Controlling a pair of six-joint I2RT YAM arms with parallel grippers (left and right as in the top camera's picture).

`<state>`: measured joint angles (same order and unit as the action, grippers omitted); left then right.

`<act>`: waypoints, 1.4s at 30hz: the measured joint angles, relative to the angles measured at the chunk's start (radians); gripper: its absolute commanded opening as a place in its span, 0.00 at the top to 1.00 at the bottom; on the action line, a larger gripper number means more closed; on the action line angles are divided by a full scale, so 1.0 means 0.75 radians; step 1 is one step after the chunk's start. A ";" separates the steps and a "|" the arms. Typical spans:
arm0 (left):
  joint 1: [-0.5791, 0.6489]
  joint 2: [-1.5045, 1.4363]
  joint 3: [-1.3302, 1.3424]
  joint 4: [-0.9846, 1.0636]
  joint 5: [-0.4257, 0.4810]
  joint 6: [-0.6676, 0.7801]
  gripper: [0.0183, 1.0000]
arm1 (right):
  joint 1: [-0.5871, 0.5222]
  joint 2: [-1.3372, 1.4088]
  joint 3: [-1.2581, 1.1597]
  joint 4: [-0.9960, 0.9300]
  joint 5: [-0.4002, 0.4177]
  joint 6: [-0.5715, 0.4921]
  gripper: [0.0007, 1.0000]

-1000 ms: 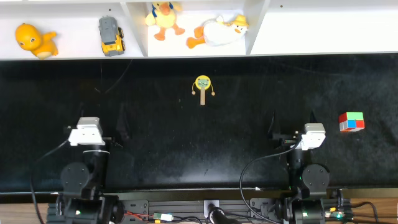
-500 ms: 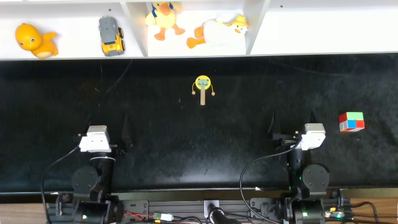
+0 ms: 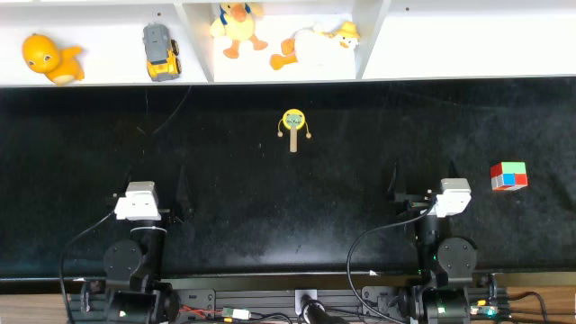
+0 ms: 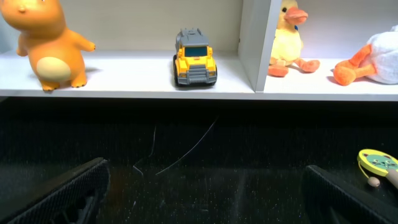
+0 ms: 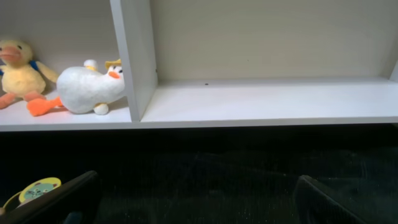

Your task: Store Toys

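Black matting covers the table, and a white shelf with upright dividers runs along its far edge. From above, the shelf's left compartment holds an orange toy figure and a yellow toy truck, set apart from each other. The middle compartment holds a yellow plush duck and a white plush duck lying on its side just beside it. On the table, a small rattle drum lies near the shelf front, about midway between the two arms, with its wooden handle pointing toward the arms. A coloured cube sits near the table's right edge, well apart from the shelf. The left gripper and the right gripper are well above the near part of the table, each with its fingers spread and nothing between them. In the left wrist view, the left gripper has its jaws wide apart over bare matting. Beyond it the orange toy figure and the yellow toy truck stand upright on the shelf, and the rattle drum lies off to one side. In the right wrist view, the right gripper is likewise spread wide, facing the shelf's right compartment, and the rattle drum shows just past one finger.
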<state>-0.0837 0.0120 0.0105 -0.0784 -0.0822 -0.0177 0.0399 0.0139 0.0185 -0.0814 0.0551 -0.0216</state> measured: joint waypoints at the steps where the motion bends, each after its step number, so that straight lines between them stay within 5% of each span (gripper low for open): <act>1: 0.000 0.000 0.000 0.000 0.000 0.000 0.00 | 0.000 0.000 0.000 0.000 0.001 0.000 0.00; 27: 0.000 0.000 0.000 0.000 0.000 0.000 0.00 | 0.031 0.004 0.000 0.002 0.024 -0.010 0.01; 30: 0.000 0.000 0.000 0.000 0.000 0.000 0.00 | 0.204 0.074 0.000 0.000 0.149 0.065 0.00; 42: 0.000 0.000 0.000 0.000 0.001 0.000 0.00 | 1.037 0.699 0.241 -0.120 0.986 0.537 0.00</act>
<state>-0.0837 0.0120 0.0105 -0.0784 -0.0818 -0.0177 0.8177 0.5385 0.1993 -0.1711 0.7948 0.3813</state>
